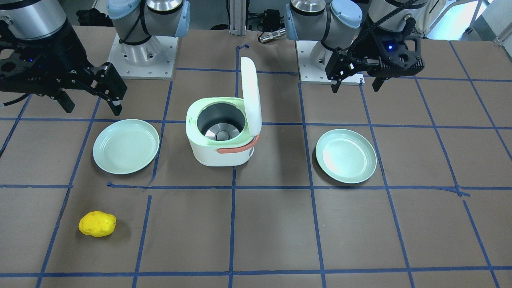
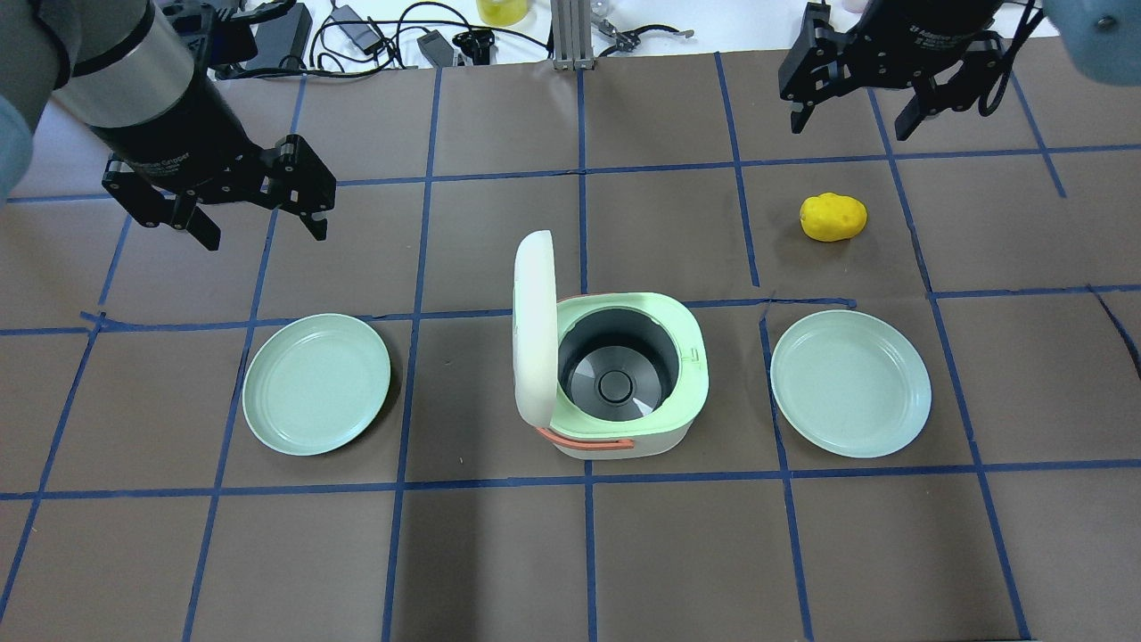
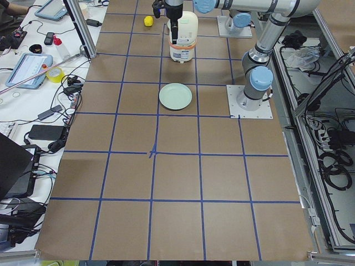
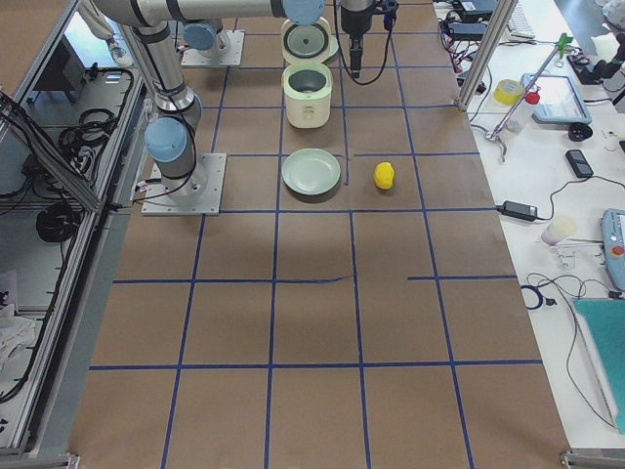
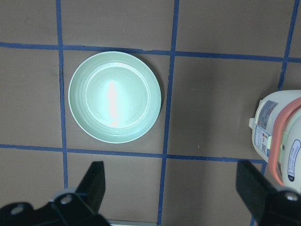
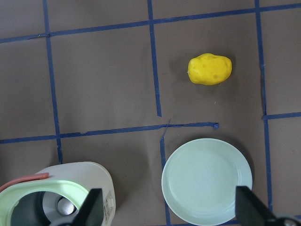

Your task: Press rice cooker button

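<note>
The white rice cooker (image 2: 624,392) with a pale green rim stands at the table's middle, and its lid (image 2: 535,330) stands open and upright. It also shows in the front view (image 1: 224,136). Its pot is empty. I cannot pick out its button in any view. My left gripper (image 2: 263,227) hovers open and empty to the far left of the cooker, also seen in the front view (image 1: 356,87). My right gripper (image 2: 849,125) hovers open and empty at the far right, beyond a yellow potato (image 2: 833,217). The left wrist view shows the cooker's labelled side (image 5: 277,141).
One pale green plate (image 2: 316,383) lies left of the cooker and another (image 2: 851,383) lies right of it. The left wrist view looks down on the left plate (image 5: 115,96). The right wrist view shows the potato (image 6: 209,69) and the right plate (image 6: 207,181). Blue tape lines grid the brown table.
</note>
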Controlling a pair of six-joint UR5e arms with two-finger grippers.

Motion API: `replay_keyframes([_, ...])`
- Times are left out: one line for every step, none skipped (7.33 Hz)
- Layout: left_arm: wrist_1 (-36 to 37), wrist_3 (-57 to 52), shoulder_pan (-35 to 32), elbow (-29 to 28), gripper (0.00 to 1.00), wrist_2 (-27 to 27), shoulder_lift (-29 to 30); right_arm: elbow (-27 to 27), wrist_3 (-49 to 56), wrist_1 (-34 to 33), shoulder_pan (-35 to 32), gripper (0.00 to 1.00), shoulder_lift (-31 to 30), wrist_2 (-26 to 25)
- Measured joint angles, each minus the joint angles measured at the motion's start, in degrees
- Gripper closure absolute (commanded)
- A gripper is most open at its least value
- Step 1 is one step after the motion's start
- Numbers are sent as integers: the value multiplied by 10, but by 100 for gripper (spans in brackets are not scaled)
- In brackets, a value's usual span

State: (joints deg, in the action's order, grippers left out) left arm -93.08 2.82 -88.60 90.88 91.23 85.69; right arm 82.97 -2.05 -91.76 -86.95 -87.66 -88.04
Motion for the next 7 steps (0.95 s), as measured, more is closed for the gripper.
replay_keyframes([0,0,0,0,0,0,0,1,1,0,0,0,-3,-14])
replay_keyframes([0,0,0,0,0,0,0,4,-1,-2,-1,0,-5,-20])
replay_keyframes([0,0,0,0,0,0,0,6,-4,-5,-1,0,-5,-22])
replay_keyframes([0,0,0,0,0,0,0,7,-6,-7,-1,0,-5,-22])
replay_keyframes([0,0,0,0,0,0,0,8,-6,-7,-1,0,-5,-22])
replay_keyframes([0,0,0,0,0,0,0,9,-7,-8,-1,0,-5,-22])
replay_keyframes([0,0,0,0,0,0,0,9,-6,-8,-1,0,-5,-22])
